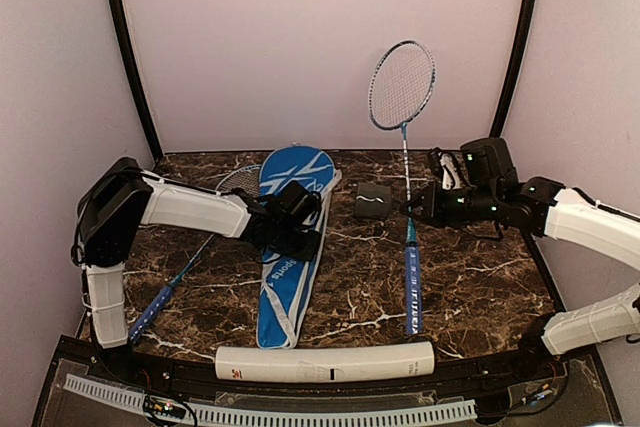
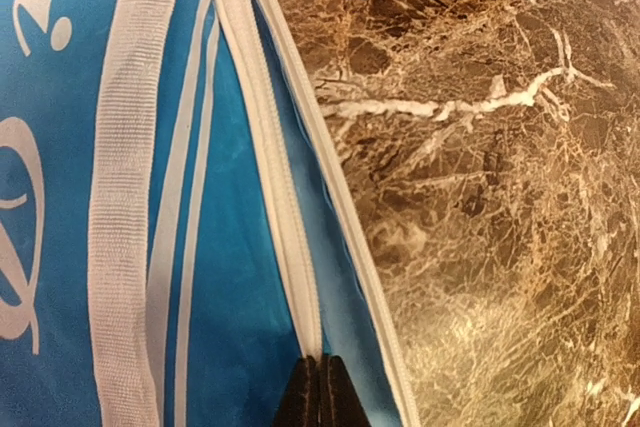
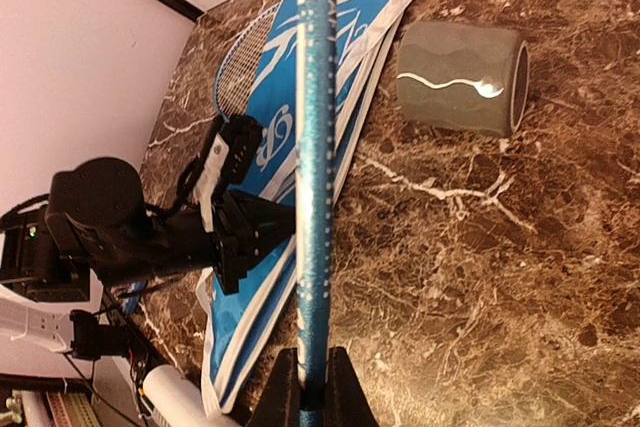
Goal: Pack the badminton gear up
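Top view: the blue racket bag [image 1: 290,267] lies on the marble worktop [image 1: 480,277] with the left gripper [image 1: 300,222] over its middle. The right gripper [image 1: 412,209] clamps a racket [image 1: 402,87], its head raised before the back wall [image 1: 300,47].
Left wrist: the left gripper [image 2: 320,397] is closed, tips together at the bag's white zip trim [image 2: 270,177].
Right wrist: the right gripper [image 3: 312,392] pinches the racket's blue handle [image 3: 315,147].

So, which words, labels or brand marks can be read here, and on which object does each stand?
"sports": white letters on the blue bag, along its length.
Large white lettering on the bag's wide end: stylised, unreadable.
Small red mark on the white tube: too small.
Print on the handle of the racket in the right gripper: blurred.
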Controlling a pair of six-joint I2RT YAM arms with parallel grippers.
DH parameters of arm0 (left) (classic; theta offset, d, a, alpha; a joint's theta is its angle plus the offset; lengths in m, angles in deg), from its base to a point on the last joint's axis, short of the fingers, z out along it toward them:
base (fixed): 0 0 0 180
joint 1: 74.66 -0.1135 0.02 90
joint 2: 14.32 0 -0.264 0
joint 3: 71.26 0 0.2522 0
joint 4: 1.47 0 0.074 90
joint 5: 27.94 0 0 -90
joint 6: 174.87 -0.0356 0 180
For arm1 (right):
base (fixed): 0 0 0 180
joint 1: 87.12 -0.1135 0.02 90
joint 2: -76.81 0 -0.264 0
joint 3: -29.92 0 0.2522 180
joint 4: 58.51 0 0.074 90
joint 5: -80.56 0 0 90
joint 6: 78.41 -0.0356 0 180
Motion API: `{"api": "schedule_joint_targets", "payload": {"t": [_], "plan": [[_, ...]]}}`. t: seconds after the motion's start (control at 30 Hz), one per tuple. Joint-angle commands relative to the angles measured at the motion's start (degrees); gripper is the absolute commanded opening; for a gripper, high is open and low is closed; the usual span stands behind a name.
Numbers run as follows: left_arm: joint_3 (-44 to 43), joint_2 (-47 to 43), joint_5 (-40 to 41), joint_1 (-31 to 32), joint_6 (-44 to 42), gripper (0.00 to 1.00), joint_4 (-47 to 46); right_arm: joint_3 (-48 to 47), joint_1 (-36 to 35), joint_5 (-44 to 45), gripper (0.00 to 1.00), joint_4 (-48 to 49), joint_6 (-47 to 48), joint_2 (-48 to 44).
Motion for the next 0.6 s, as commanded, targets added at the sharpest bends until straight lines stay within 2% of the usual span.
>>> {"api": "schedule_joint_targets", "payload": {"t": [0.0,0.3,0.4,0.57], "plan": [[2.7,-9.2,2.5,-1.2,0.2,0.00,-3.2,-2.8,0.1,-9.7,0.00,-2.7,3.7,-1.3],[6.0,-14.8,2.5,-4.3,-0.4,0.00,-5.5,-2.9,0.1,-24.0,0.00,-14.9,3.4,-1.8],[6.9,-15.8,2.6,-5.0,-0.4,0.00,-6.4,-1.0,0.1,-24.2,0.00,-18.2,1.6,-3.3],[8.0,-17.1,1.6,-6.0,-0.4,0.00,-8.8,7.6,0.0,-32.3,0.00,-11.5,-8.7,-6.9]]}}
